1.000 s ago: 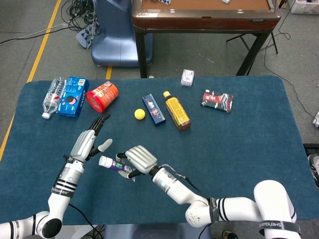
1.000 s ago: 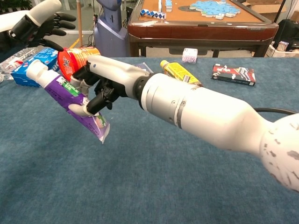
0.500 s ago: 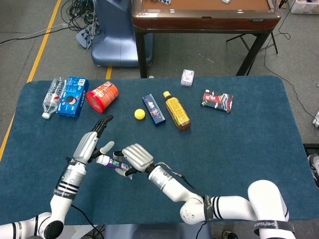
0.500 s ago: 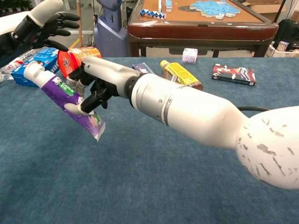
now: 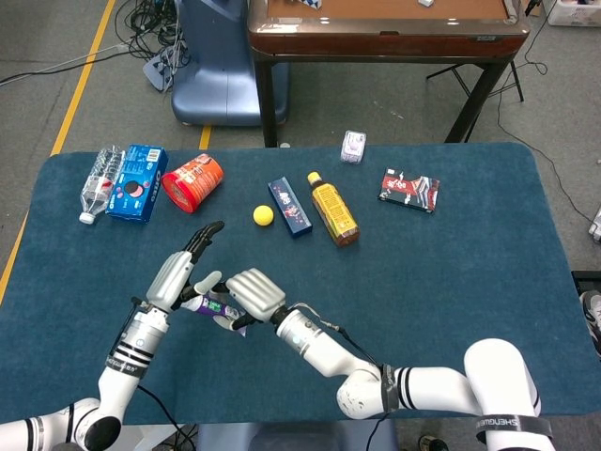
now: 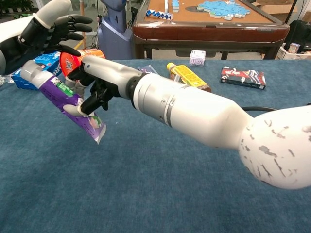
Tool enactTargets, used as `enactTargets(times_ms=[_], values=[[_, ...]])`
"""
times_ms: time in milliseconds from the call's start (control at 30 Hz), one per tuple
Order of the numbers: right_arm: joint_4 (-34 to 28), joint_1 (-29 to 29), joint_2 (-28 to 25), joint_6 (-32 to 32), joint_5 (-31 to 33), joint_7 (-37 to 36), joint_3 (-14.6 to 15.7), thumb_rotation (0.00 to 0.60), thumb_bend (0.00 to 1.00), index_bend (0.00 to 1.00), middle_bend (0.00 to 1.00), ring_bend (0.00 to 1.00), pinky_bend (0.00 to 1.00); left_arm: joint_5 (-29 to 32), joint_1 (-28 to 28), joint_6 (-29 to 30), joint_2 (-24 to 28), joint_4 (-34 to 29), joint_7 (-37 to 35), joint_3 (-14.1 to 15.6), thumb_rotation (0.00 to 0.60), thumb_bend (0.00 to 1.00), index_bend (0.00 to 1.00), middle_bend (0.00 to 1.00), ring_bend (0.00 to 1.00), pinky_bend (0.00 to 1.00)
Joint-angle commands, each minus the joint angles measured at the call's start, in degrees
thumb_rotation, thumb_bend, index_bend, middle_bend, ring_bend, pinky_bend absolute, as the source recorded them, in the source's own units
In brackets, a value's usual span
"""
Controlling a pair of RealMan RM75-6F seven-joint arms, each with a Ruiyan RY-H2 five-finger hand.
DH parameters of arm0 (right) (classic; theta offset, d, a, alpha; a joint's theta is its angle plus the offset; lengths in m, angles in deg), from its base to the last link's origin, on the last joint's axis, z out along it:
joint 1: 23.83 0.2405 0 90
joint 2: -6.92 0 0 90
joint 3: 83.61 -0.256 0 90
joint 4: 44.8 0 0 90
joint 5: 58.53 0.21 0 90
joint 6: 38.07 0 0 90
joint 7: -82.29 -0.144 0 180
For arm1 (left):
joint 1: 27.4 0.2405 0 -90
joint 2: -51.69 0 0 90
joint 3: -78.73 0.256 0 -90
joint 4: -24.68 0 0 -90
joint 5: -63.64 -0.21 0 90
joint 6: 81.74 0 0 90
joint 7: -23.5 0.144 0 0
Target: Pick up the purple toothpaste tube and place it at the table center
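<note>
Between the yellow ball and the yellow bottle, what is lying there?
A dark blue box lies between the yellow ball and the yellow bottle, apart from both; the head view shows it.

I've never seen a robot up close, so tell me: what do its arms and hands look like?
Both arms are glossy white tubes, speckled with scuffs at the right elbow in the chest view. The left forearm carries black bands at the wrist. The right hand and left hand have pale grey backs with black fingers. A thin black cable trails beside the right arm.

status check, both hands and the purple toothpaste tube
Right hand grips purple toothpaste tube, lifted off the table. Left hand open, fingers spread beside the tube's cap. Nothing blocking toward table center.
</note>
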Motion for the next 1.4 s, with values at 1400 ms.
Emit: enactTargets(times_ms=[1400], values=[[-1.6, 2.5, -0.7, 1.5, 6.6, 5.1, -1.1, 0.600, 0.84, 1.00, 0.93, 0.80, 0.60, -4.3, -1.3, -0.7, -0.5, 3.6, 5.8, 3.3, 0.000, 0.00, 0.00, 0.00, 0.00, 0.10]])
